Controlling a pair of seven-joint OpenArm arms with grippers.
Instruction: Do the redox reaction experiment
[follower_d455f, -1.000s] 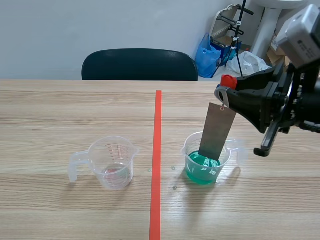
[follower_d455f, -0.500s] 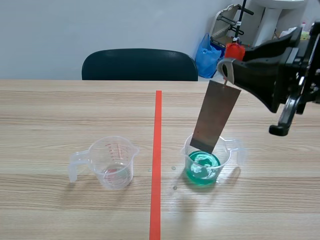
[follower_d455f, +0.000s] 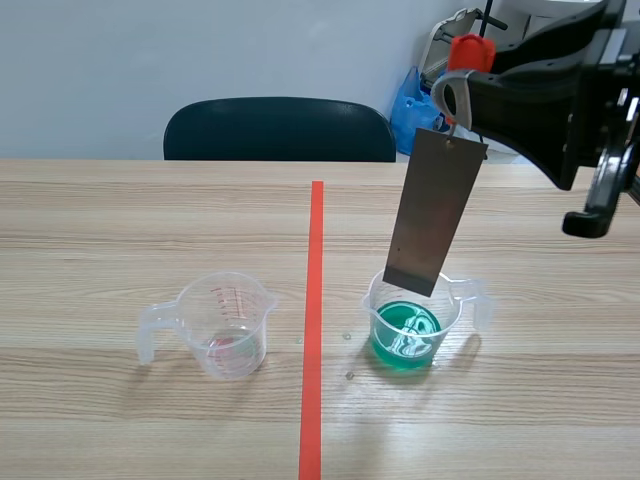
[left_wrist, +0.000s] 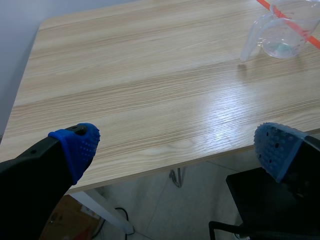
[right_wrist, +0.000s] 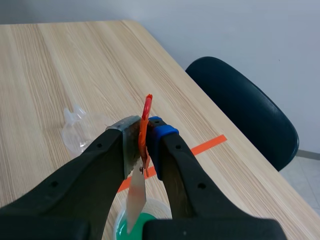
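Observation:
A grey metal plate (follower_d455f: 435, 210) hangs from a red clip (follower_d455f: 467, 49), tilted, its lower end just over the clear beaker of green liquid (follower_d455f: 408, 328). My right gripper (follower_d455f: 468, 88) is raised at the right and shut on that clip. In the right wrist view the red clip (right_wrist: 146, 120) is pinched between the fingers, and the plate (right_wrist: 135, 195) drops toward the green liquid (right_wrist: 122, 229). A nearly empty clear beaker (follower_d455f: 222, 324) stands left of the tape line. My left gripper (left_wrist: 177, 150) is open short of the table's front edge, over the floor, with that beaker (left_wrist: 281, 31) far ahead.
A dark chair (follower_d455f: 280, 129) stands behind the table's far edge. Bags and a stand (follower_d455f: 470, 80) clutter the back right corner. A few droplets (follower_d455f: 349, 375) lie on the wood between the beakers. The table edge (left_wrist: 150, 172) runs just ahead of my left gripper.
My right gripper has risen with the clip, lifting the metal plate out of the green liquid. The liquid still swirls. Both beakers stay in place.

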